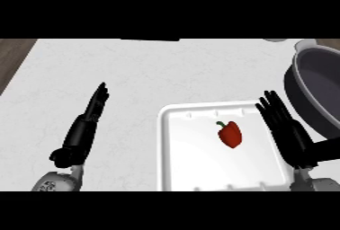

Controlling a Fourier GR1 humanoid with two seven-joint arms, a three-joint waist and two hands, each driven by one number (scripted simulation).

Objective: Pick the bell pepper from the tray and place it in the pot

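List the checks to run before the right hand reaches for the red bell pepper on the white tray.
1. Red bell pepper lies in the white rectangular tray, nothing covering it: ok.
2. Right hand open, fingers straight, holding nothing: ok.
3. Right hand over the pepper: not ok; it shows at the tray's right edge, apart from the pepper.
4. Dark grey round pot uncovered, past the tray's right side: ok, though partly cut off by the view's edge.
5. Left hand open over the white marbled counter, left of the tray: ok.
6. Right hand's height above the tray: cannot tell.
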